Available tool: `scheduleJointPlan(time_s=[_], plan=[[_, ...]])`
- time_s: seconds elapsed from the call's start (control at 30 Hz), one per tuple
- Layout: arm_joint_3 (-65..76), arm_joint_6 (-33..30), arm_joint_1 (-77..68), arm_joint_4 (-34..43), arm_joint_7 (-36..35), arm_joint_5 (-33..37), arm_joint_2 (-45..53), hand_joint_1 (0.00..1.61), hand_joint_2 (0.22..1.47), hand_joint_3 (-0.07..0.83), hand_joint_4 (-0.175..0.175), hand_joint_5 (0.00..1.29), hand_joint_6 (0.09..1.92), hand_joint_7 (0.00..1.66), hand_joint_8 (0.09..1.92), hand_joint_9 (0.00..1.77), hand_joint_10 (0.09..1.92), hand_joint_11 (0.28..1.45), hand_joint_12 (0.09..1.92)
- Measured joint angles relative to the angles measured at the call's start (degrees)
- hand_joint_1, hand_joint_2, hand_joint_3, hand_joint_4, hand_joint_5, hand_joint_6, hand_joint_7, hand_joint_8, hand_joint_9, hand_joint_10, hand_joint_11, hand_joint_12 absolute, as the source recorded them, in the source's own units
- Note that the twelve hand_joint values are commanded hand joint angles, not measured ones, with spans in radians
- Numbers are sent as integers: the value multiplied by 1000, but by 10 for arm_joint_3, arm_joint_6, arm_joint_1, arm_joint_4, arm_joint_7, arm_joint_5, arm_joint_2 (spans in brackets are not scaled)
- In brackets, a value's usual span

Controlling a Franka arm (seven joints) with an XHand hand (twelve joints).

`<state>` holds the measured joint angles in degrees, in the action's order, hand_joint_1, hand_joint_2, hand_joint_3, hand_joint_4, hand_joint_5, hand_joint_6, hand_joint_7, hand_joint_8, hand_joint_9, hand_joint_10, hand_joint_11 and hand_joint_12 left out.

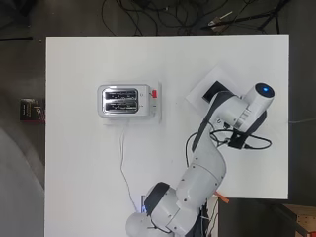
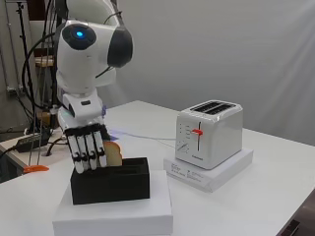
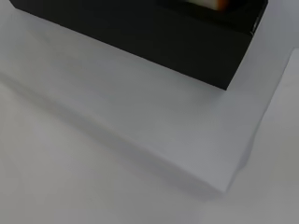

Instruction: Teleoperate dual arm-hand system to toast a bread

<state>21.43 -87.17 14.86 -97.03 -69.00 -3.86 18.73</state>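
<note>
- My hand points down at the black holder, fingers straight and side by side, tips at the holder's top edge.
- A slice of bread stands upright in the holder, right beside my fingers; I can't tell whether they touch it.
- The holder sits on a flat white box; from the wrist I see its dark wall and a sliver of crust.
- The toaster stands on its own white base, well apart from the holder, both slots up.
- Its red lever sits high on the front.
- The toaster's cord trails across the table toward the arm's base.
</note>
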Motion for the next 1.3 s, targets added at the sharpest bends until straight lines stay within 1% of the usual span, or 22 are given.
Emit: scheduleJointPlan(time_s=[0.03,0.07,0.1,0.13,0.17,0.2,0.27,0.33,0.43,0.53,0.73,0.8,0.83,0.9,0.93,0.97,1.03,1.1,1.13,1.17,1.23,1.3], plan=[[0,1,2,8,-2,0,7,1075,1086,1,-81,791,680,1078,423,1129,451,762,125],[0,-2,4,14,-5,2,12,1172,1088,2,-120,823,891,1160,519,1244,411,806,185],[0,-7,5,18,-8,4,14,1221,1094,-3,-146,833,1011,1206,567,1331,316,814,247],[0,-13,5,17,-9,6,13,1245,1097,-4,-161,834,1077,1227,592,1390,218,799,312],[-1,-20,5,11,-10,6,9,1305,1071,-5,-169,850,1051,1294,425,1385,338,784,359],[-3,-26,6,3,-10,6,5,1304,1067,-6,-173,866,1042,1334,371,1388,312,767,402],[-8,-36,6,-16,-9,5,-5,1278,1084,5,-175,840,1092,1285,524,1427,175,735,488],[-12,-51,6,-34,-10,6,-22,1264,1103,2,-175,811,1130,1235,646,1462,88,705,570],[-24,-79,5,-72,-11,7,-78,1258,1114,0,-175,805,1112,1193,759,1493,87,684,625],[-38,-99,4,-101,-14,12,-151,1256,1117,0,-175,803,1123,1183,773,1493,87,679,632],[-98,-95,-6,-122,-28,34,-261,1250,1128,1,-175,779,1179,1156,803,1468,87,678,624],[-112,-82,-10,-117,-32,33,-275,1248,1134,1,-174,770,1199,1144,819,1458,87,676,611],[-120,-66,-12,-102,-31,31,-273,1239,1142,2,-157,757,1230,1121,845,1439,87,672,587],[-130,-27,-14,-55,-31,36,-246,1329,1116,2,-167,735,1213,1064,833,1276,571,684,469],[-137,-5,-15,-24,-31,39,-224,1352,1114,0,-171,723,1220,1040,843,1217,751,694,397],[-144,17,-17,12,-30,44,-199,1365,1114,-1,-174,716,1221,1026,852,1183,857,713,320],[-160,65,-20,103,-28,53,-129,1363,1144,2,-175,672,1256,952,951,1063,1065,735,227],[-174,98,-25,190,-23,59,-60,1360,1157,2,-175,651,1272,930,981,1015,1142,742,198],[-182,110,-27,231,-22,62,-28,1317,1153,3,-172,685,1260,994,943,1065,950,751,185],[-190,121,-30,272,-25,65,3,1285,1146,2,-173,719,1238,1057,895,1148,702,765,168],[-204,126,-34,322,-35,66,38,1256,1140,0,-175,744,1225,1124,829,1296,312,784,125],[-220,117,-40,336,-46,64,44,1250,1134,-1,-175,755,1228,1162,759,1360,132,794,93]])
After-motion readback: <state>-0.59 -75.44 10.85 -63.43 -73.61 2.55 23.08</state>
